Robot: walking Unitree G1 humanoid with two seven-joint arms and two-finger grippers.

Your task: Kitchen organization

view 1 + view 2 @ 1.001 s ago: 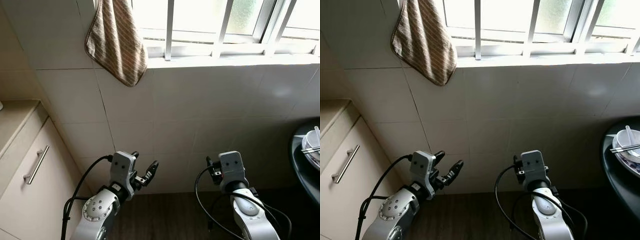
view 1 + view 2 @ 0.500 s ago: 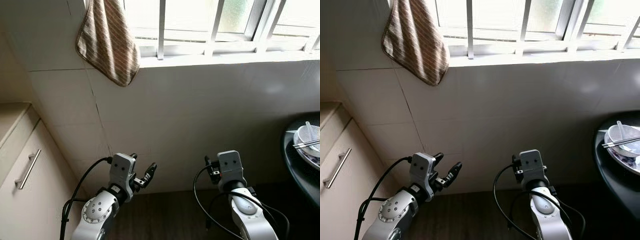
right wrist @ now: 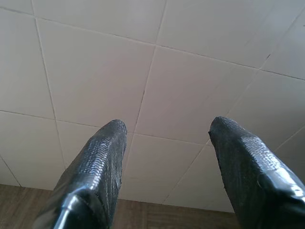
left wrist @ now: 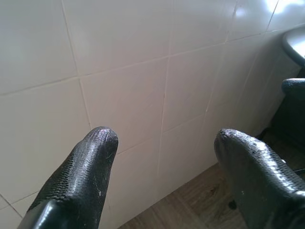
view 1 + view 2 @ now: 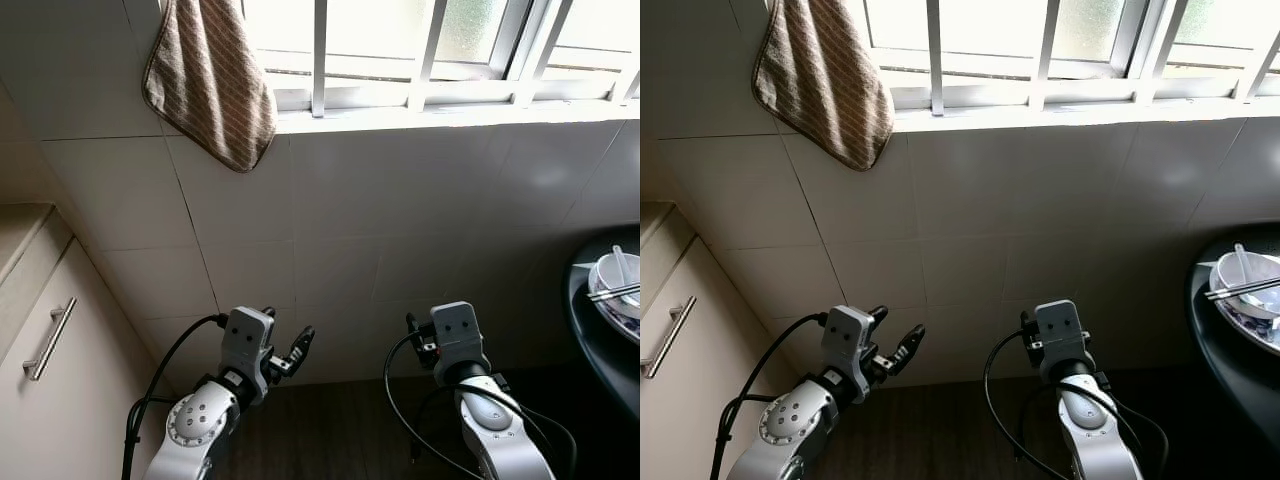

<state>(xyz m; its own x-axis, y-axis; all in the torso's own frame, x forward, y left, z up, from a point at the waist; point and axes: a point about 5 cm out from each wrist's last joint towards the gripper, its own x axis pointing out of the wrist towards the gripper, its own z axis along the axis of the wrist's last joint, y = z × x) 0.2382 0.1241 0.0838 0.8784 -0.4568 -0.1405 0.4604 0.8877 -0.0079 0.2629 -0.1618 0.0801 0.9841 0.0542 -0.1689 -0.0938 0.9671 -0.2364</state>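
Both the left gripper [image 4: 162,138] and right gripper [image 3: 164,129] stand apart, empty; expect the white bowl [image 5: 612,287] with chopsticks [image 5: 612,293], far right, to be fragile and slick, so take its rim.

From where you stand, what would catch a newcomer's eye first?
First the bright barred window at the top, with a striped brown towel hanging beside it on the left over the white tiled wall. Lower down, the left pincer and right pincer are both open and empty, facing that wall. At the right edge, a dark table holds white bowls.
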